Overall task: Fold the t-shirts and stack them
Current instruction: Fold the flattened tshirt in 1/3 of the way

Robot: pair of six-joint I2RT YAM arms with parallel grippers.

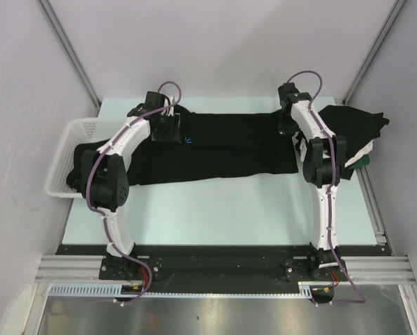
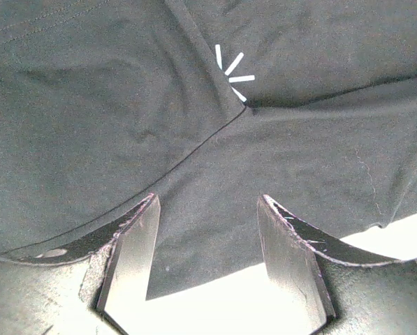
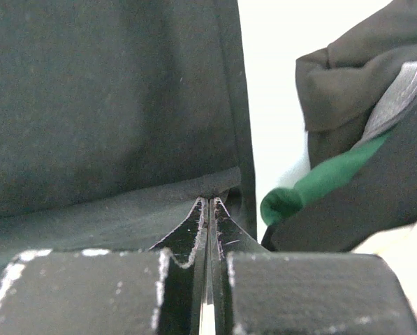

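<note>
A black t-shirt (image 1: 229, 146) lies stretched flat across the far half of the table as a long band, with a small starburst mark (image 1: 188, 139) near its left end. My left gripper (image 1: 167, 129) hovers open over that end. In the left wrist view the left gripper (image 2: 208, 199) straddles the shirt's (image 2: 89, 105) near edge, with the mark (image 2: 234, 70) just beyond and nothing between the fingers. My right gripper (image 1: 287, 130) is at the shirt's right end. In the right wrist view the right gripper (image 3: 209, 199) is shut, its tips resting against a fold of the black cloth (image 3: 89, 105).
A heap of t-shirts (image 1: 351, 129), mostly black with white and green (image 3: 320, 181) showing, sits at the far right, close to the right arm. A white mesh basket (image 1: 72, 150) stands at the left edge beside the left arm. Pale table (image 1: 215, 209) stretches toward the arm bases.
</note>
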